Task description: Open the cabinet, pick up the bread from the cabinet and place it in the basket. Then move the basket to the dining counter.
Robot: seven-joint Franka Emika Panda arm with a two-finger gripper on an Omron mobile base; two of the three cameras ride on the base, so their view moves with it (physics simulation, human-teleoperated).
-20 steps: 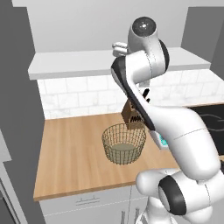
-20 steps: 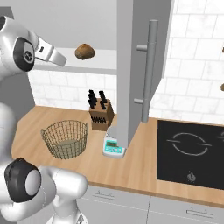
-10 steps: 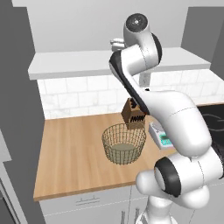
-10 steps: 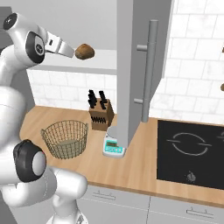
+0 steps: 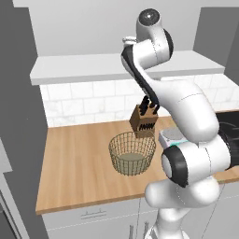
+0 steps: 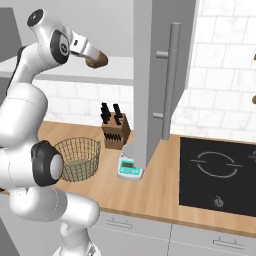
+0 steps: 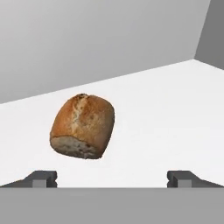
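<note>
Bread (image 7: 83, 127) sits mid-shelf in the cabinet (image 7: 131, 52); gripper (image 7: 111, 177) fingers wide, empty. Judged light, crusty, crushable: grasp across its flanks.

I count one bread (image 7: 83, 127) at centre left of the hand view, one basket (image 5: 132, 153), one knife block (image 5: 144, 119), one small scale (image 6: 129, 167), one cooktop (image 6: 218, 175) at lower right, and one open cabinet door (image 6: 159, 80).

You get flat, even, bright rendered light in all views: no glare, barely any shadows (the bread (image 7: 83, 126) casts none on its white shelf (image 7: 166, 109)), edges sharp, no blur.
</note>
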